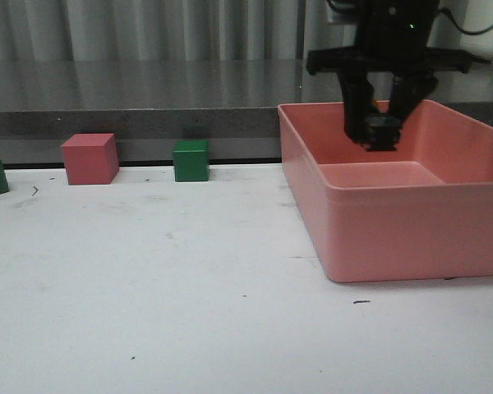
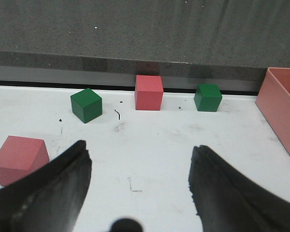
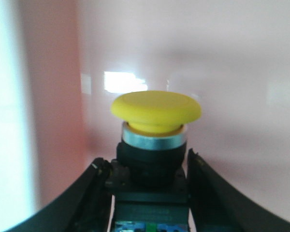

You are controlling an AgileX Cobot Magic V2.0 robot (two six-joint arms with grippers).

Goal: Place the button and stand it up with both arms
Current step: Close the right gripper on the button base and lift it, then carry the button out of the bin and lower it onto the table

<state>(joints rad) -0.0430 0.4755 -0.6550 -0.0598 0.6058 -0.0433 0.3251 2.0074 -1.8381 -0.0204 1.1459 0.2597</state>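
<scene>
Right gripper (image 1: 384, 131) clamps button (image 3: 155, 140) by dark base, yellow cap forward, inside pink bin (image 1: 394, 238). Left gripper (image 2: 140, 188) spread wide, empty, over white table (image 1: 148, 312). Advice: lift straight clear of bin wall, keep squeeze firm.

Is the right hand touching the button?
Touching. The right wrist view shows both fingers pressed against the dark base of the button, with no gap on either side of the right hand.
</scene>
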